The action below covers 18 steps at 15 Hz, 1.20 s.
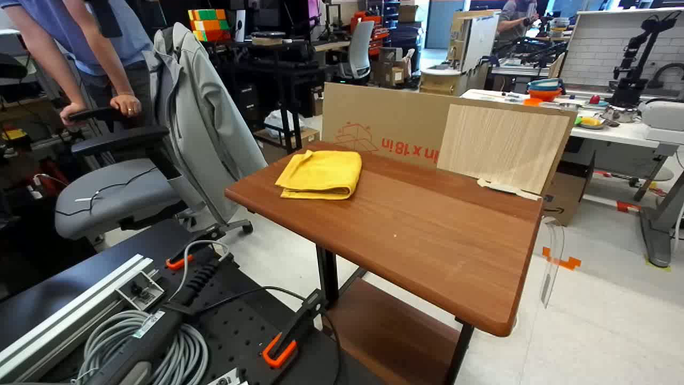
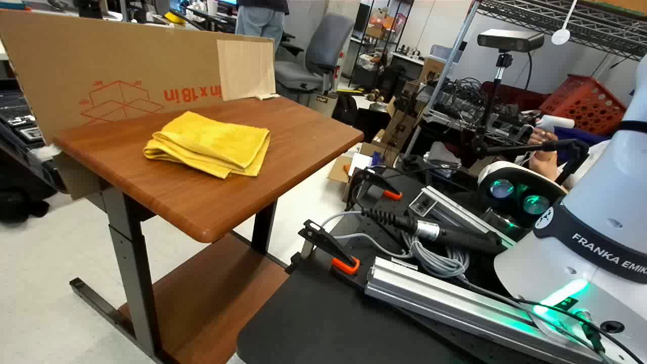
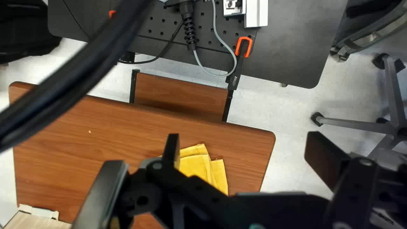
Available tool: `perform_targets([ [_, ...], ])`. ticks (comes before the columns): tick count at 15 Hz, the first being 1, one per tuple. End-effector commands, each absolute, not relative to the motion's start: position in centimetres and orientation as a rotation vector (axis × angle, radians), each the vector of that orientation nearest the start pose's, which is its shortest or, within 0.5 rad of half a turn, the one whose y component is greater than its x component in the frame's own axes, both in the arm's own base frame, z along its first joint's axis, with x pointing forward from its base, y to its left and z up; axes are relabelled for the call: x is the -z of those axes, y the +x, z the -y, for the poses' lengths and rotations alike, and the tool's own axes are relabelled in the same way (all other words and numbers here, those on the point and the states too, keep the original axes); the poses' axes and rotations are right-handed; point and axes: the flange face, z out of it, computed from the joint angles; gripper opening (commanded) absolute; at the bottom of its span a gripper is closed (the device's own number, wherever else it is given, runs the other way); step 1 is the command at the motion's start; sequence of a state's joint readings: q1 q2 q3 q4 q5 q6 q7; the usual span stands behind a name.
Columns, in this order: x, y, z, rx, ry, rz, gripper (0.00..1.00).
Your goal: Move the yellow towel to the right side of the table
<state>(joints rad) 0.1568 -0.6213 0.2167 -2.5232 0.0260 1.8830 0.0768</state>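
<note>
The yellow towel (image 1: 320,175) lies folded in a rough square on the wooden table (image 1: 427,240), near one short end. In an exterior view the towel (image 2: 212,144) lies near the cardboard end of the table (image 2: 313,134), its folded layers showing. My gripper (image 3: 246,148) shows clearly only in the wrist view, with its fingers wide apart and nothing between them. It is above the table end and floor. In the wrist view the towel (image 3: 197,167) is partly hidden behind one finger and the gripper body. The table (image 3: 127,133) spreads out below.
A cardboard sheet (image 1: 382,120) stands along the table's far edge, with a wood-grain panel (image 1: 502,144) against it. A black pegboard bench (image 2: 313,313) with clamps, cables and an aluminium rail (image 2: 455,303) stands beside the table. A grey chair (image 1: 117,187) stands near one end.
</note>
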Motion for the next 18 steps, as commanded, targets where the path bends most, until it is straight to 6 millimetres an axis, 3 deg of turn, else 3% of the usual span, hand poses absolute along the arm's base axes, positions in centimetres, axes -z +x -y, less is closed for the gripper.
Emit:
perform_targets([
  [1,-47.8,33.4,-13.7,-0.014,-3.222,0.4,1.0],
  [5,-47.8,33.4,-13.7,-0.014,-3.222,0.4,1.0],
  [7,-46.9,36.4,-13.5,-0.086,-3.219,0.361,1.0],
  [8,-45.3,38.6,-13.2,-0.155,-3.225,0.329,1.0],
  [13,-37.4,44.0,-10.0,-0.399,-3.242,-0.065,1.0],
  [16,-32.6,48.7,-8.1,-0.403,-3.199,-0.32,1.0],
  [17,-34.6,45.3,-8.7,-0.386,-3.208,-0.21,1.0],
  [18,-33.3,46.2,-8.3,-0.413,-3.197,-0.233,1.0],
])
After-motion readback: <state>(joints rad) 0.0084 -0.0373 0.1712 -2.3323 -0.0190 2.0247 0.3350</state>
